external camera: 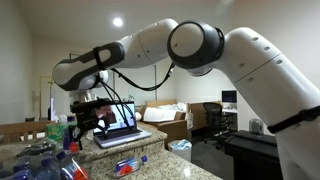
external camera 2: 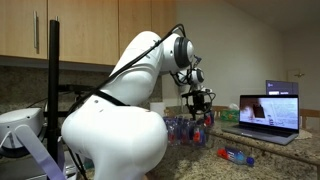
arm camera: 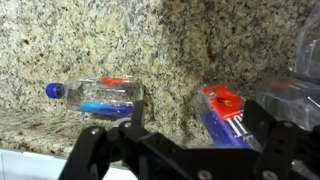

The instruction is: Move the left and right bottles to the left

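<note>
The arm (external camera: 255, 60) loomed nearest in an exterior view, its end effector (external camera 2: 197, 100) over the tabletop (external camera 2: 288, 162) in an exterior view, and the wrist view showed it spread empty above a blue-capped bottle (arm camera: 95, 95) and red-marked bottle (arm camera: 222, 112) lying there, likely light, slick, best pinched mid-body.

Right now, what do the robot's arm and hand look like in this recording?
The arm is glossy white, built from rounded, bulbous links with dark grey rings at the joints. A thin black cable runs loosely along its outside toward the wrist. The hand is black and boxy, with angular black fingers. No markings are legible.
</note>
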